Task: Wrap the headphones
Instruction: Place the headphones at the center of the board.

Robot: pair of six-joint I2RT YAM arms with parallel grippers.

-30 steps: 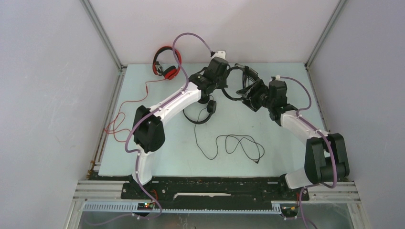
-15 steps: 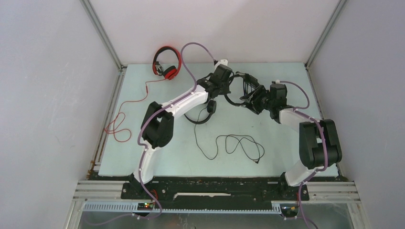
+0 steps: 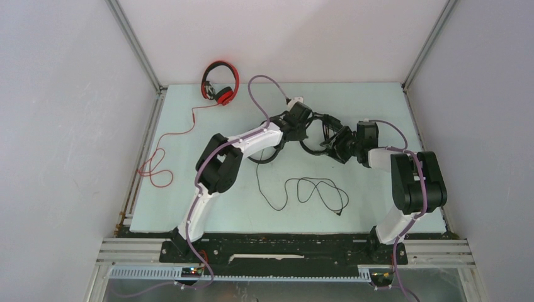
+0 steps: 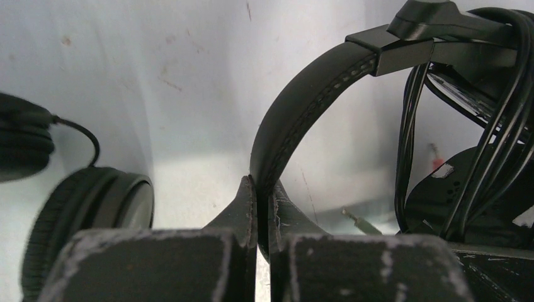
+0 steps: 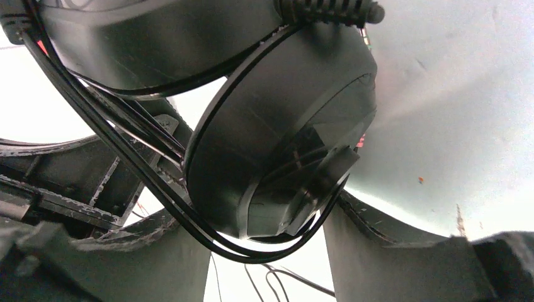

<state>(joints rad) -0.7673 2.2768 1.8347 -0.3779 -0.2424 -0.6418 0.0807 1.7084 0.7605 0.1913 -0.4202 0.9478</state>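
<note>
One pair of black headphones (image 3: 318,131) hangs above the mat between my two grippers, its thin black cable (image 4: 504,119) looped several times around the earcups. My left gripper (image 4: 263,185) is shut on the padded headband (image 4: 302,107). My right gripper (image 5: 264,214) is closed on one earcup (image 5: 277,145), with cable loops running under it. A second pair of black headphones (image 3: 267,154) lies under my left arm, its cable (image 3: 312,190) loose on the mat. The red headphones (image 3: 220,85) lean at the back left, their red cable (image 3: 165,148) trailing left.
The pale green mat (image 3: 378,201) is boxed in by white walls with metal rails (image 3: 142,63) along the edges. The second headset's earcup (image 4: 88,214) sits close to my left fingers. A jack plug (image 4: 359,220) points out below the held headband.
Both arms have carried the held black headphones toward the near side, the left elbow swinging right and the right arm folding back. The right jaws narrowed on the earcup.
</note>
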